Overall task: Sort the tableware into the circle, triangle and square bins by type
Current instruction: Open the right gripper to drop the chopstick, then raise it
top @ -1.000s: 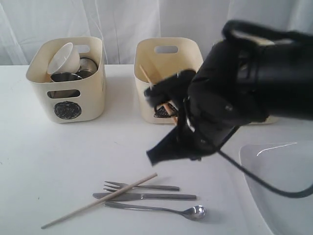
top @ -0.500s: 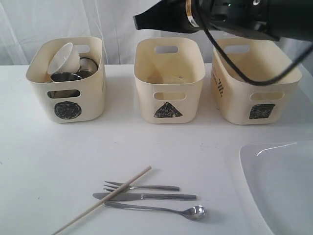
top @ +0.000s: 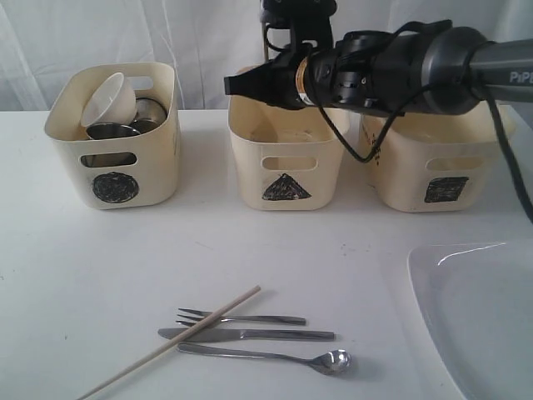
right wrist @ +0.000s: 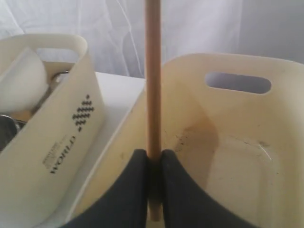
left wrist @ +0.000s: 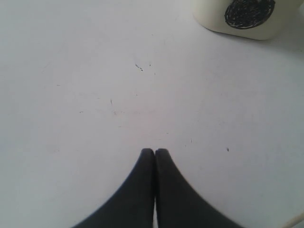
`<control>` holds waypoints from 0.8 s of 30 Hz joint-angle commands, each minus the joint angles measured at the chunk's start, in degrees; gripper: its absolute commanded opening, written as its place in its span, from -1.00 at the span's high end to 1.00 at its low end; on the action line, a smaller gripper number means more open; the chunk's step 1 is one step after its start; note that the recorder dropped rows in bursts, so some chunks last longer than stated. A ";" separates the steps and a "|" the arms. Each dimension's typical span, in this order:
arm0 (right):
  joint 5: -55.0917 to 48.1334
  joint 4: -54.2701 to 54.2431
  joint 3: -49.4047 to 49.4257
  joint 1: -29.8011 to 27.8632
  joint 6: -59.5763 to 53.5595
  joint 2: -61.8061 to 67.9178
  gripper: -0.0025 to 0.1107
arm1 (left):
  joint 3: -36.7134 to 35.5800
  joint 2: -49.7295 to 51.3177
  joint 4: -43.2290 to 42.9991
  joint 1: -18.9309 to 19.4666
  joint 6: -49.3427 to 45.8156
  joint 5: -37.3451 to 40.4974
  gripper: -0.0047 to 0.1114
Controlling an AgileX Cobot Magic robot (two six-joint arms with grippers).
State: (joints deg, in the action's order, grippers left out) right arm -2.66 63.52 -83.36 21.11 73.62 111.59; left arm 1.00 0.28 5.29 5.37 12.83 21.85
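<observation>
My right gripper (right wrist: 153, 154) is shut on a wooden chopstick (right wrist: 153, 71), held over the open triangle bin (right wrist: 228, 156). In the exterior view that gripper (top: 231, 84) hovers above the triangle bin (top: 287, 179), and the held chopstick shows upright there. The second chopstick (top: 175, 342) lies on the table across the fork (top: 241, 318) and knife (top: 246, 334), with the spoon (top: 266, 357) just in front. The circle bin (top: 112, 167) holds the small white bowl (top: 108, 98) and steel cups (top: 112, 131). My left gripper (left wrist: 155, 151) is shut and empty over bare table near the circle bin (left wrist: 247, 14).
The square bin (top: 441, 179) stands to the right of the triangle bin, partly behind the right arm. The large white plate (top: 475, 317) lies at the front right corner. White curtain hangs behind the bins.
The right arm has risen from in front of the triangle bin, swung high, and now sits lower above that bin's rim. The table chopstick has shifted slightly.
</observation>
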 commanded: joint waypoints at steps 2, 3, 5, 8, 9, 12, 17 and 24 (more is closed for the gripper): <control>-3.43 0.96 -1.96 -1.16 -2.97 2.87 0.96 | -0.53 -0.28 0.44 0.19 0.28 3.11 0.92; -3.75 0.96 -1.96 -1.17 -2.97 3.00 0.95 | -0.53 -0.28 0.44 0.19 0.28 3.11 0.92; -4.22 0.96 -1.96 -1.28 -2.97 3.27 0.93 | -0.53 -0.28 0.44 0.19 0.28 3.11 0.92; -4.48 0.96 -1.96 -1.28 -2.97 3.27 0.77 | -0.53 -0.28 0.44 0.19 0.28 3.11 0.92; -4.94 0.96 -1.96 -1.28 -2.97 3.27 0.69 | -0.53 -0.28 0.44 0.19 0.28 3.11 0.92; -7.51 1.04 -1.96 -1.28 -2.97 3.27 0.50 | -0.53 -0.28 0.44 0.19 0.28 3.11 0.92; -12.59 1.19 -1.96 -1.28 -2.97 2.83 0.43 | -0.53 -0.28 0.44 0.19 0.28 3.11 0.92; -13.96 -0.19 -1.96 -0.83 -2.97 -4.73 0.43 | -0.53 -0.28 0.44 0.19 0.28 3.11 0.92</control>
State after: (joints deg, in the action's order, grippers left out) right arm -16.07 64.30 -85.04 20.28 71.33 111.27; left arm 1.00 0.28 5.29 5.37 12.83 21.85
